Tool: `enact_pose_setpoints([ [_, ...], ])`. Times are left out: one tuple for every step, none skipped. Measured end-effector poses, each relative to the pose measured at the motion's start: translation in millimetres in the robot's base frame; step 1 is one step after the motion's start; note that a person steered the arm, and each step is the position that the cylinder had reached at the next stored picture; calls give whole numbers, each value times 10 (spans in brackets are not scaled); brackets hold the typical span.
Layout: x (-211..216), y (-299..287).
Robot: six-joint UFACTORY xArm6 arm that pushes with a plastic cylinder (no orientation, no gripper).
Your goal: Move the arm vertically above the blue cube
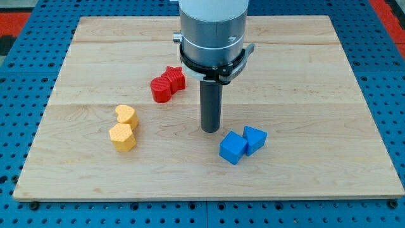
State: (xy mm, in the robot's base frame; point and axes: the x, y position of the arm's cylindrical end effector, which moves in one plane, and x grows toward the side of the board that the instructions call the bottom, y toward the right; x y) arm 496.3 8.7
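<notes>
I am carrying no pincer, only a rod; my tip (210,130) is resting just toward the view's top-left of the blue cube (233,148), not touching it, on the surface (304,95).

My tip (210,130) stands just beside the blue cube (233,148).

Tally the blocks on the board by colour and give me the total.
Red blocks: 2
Yellow blocks: 2
Blue blocks: 2
Total: 6
</notes>
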Motion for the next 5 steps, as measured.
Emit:
enact_pose_setpoints([
  [0,-2],
  [0,-69],
  [0,-69],
  [0,-73],
  [0,-79],
])
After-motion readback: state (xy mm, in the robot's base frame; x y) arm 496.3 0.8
